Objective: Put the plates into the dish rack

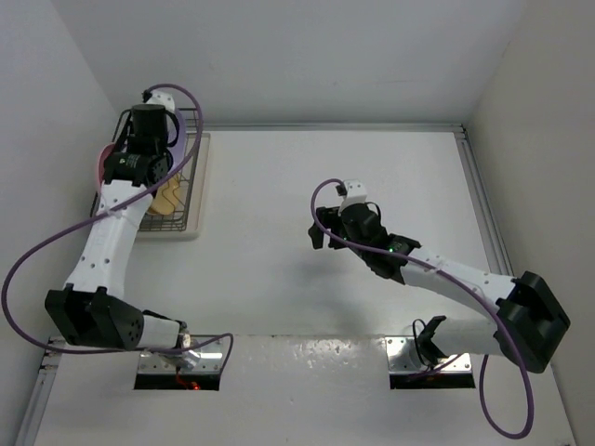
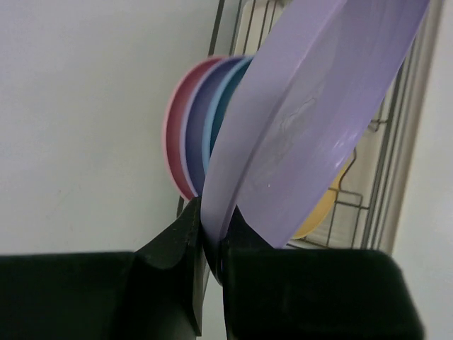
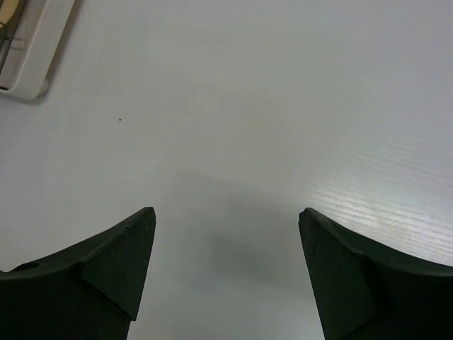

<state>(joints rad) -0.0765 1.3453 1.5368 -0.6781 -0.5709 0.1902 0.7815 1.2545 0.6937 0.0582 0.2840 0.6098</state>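
My left gripper [image 2: 212, 237] is shut on the rim of a lilac plate [image 2: 318, 106] and holds it tilted on edge over the dish rack [image 2: 386, 163]. Behind it stand a pink plate [image 2: 175, 142], a second lilac plate [image 2: 197, 127] and a blue plate [image 2: 221, 117], on edge and close together. An orange-yellow plate [image 2: 322, 211] shows below the held one. In the top view the left gripper [image 1: 138, 167] is over the rack [image 1: 192, 177] at the far left. My right gripper [image 3: 225, 219] is open and empty above the bare table, and it also shows mid-table in the top view [image 1: 321, 232].
The rack's cream tray [image 1: 200, 200] lies against the left wall [image 1: 56, 111]. Its corner shows in the right wrist view [image 3: 35, 49]. A raised rim [image 1: 474, 186] bounds the white table on the right. Purple cables loop off both arms.
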